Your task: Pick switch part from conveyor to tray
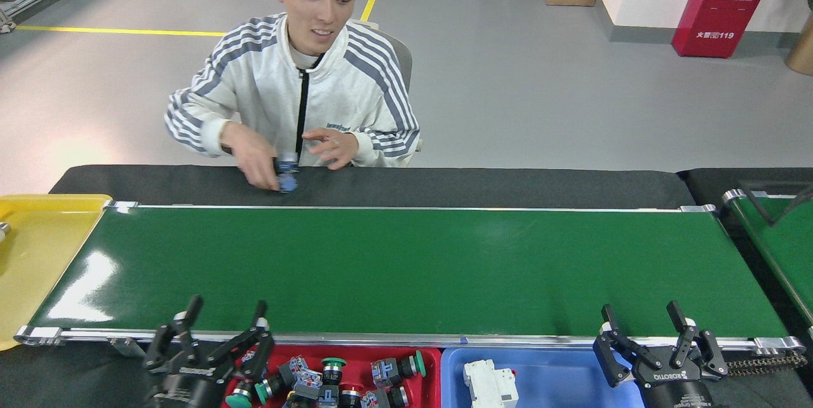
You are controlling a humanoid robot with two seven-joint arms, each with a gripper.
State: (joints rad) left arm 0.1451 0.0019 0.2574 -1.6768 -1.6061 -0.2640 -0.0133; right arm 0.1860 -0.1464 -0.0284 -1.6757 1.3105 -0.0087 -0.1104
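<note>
The conveyor [406,268] runs across the head view, and its green belt carries nothing. Behind it a person's hand holds a small blue-grey switch part [286,174] over the black table edge. My left gripper [225,306] is open and empty at the near rail, above the left end of the red tray [429,389], which holds several push-button switch parts [330,379]. A white breaker [489,384] lies in the blue tray [559,382] beside it. At the near rail on the right, my right gripper [639,312] also stands open and empty.
A yellow tray [38,255] sits at the belt's left end. A second green belt [781,249] starts at the far right. The seated person [305,84] leans over the black table edge [476,187] behind the conveyor.
</note>
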